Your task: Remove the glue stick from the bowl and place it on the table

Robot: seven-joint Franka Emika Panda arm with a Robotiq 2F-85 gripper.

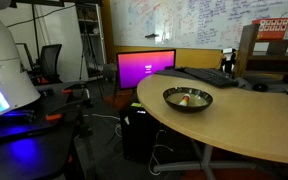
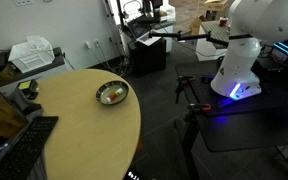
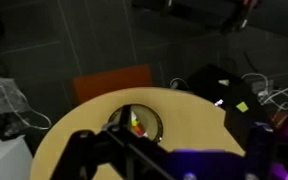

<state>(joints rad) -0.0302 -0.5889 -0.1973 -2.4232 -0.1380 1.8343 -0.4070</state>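
Note:
The glue stick [image 1: 187, 98], a small whitish cylinder with a reddish end, lies inside the dark round bowl [image 1: 170, 97] near the rounded end of the tan table [image 1: 244, 130]. Both exterior views show this, with the glue stick [image 2: 110, 96] in the bowl [image 2: 124, 90] on the table [image 2: 74, 135]. The wrist view looks down from far off at the glue stick [image 3: 137, 123], the bowl [image 3: 157, 121] and the table [image 3: 194, 112]. My gripper [image 3: 184, 162] shows only as dark blurred fingers spread apart at the bottom of that view. It is empty, high above and well short of the bowl.
A keyboard [image 1: 206, 75] lies on the table behind the bowl. A lit orange-pink monitor [image 1: 144, 68] stands on the floor beside the table's end, with cables under it. The robot's white base [image 2: 239, 55] with a purple light stands on a black stand across a gap of floor.

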